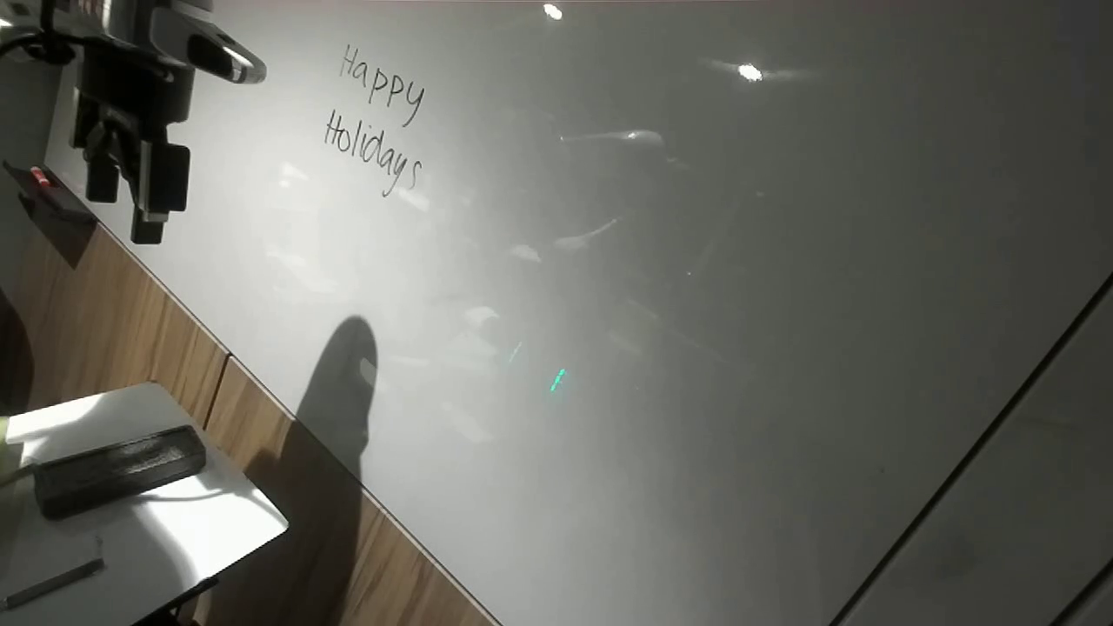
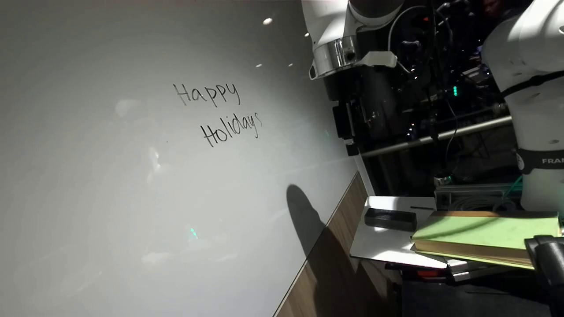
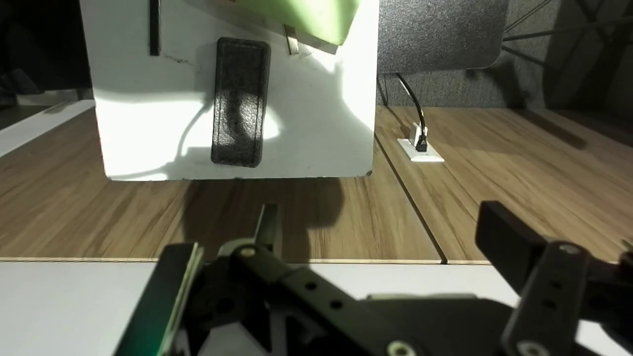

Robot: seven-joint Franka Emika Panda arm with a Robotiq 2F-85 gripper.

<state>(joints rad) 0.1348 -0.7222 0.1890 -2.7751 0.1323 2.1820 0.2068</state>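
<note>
Thin black handwriting (image 2: 232, 125), reading "Happy Holidays" on two lines, is seen in both exterior views on a large, glossy whiteboard (image 1: 739, 304). The black two-finger gripper (image 1: 130, 207) is positioned in front of the whiteboard, beside the lettering; whether the surface is touched cannot be told. Its fingers (image 3: 509, 242) are spread well apart in the wrist view, and nothing is seen gripped between them. Bright lamp reflections (image 1: 749, 72) and small green glints (image 1: 557, 380) are noted on the board, and a dark, rounded shadow (image 1: 343, 382) is cast across its lower part. The board is bordered by brown wood-grain panelling (image 3: 341, 217), in which a white outlet plate (image 3: 420, 156) is set. Near the panelling, a white rectangular tabletop (image 3: 316, 123) is partly brightly lit. On it are observed a black oblong case (image 3: 240, 104) and a thin dark rod (image 3: 155, 29); its edge is overlapped by a thick, pale-green book-like block (image 2: 489, 231). Behind, a dark, cluttered room (image 2: 423, 101) is seen.
</note>
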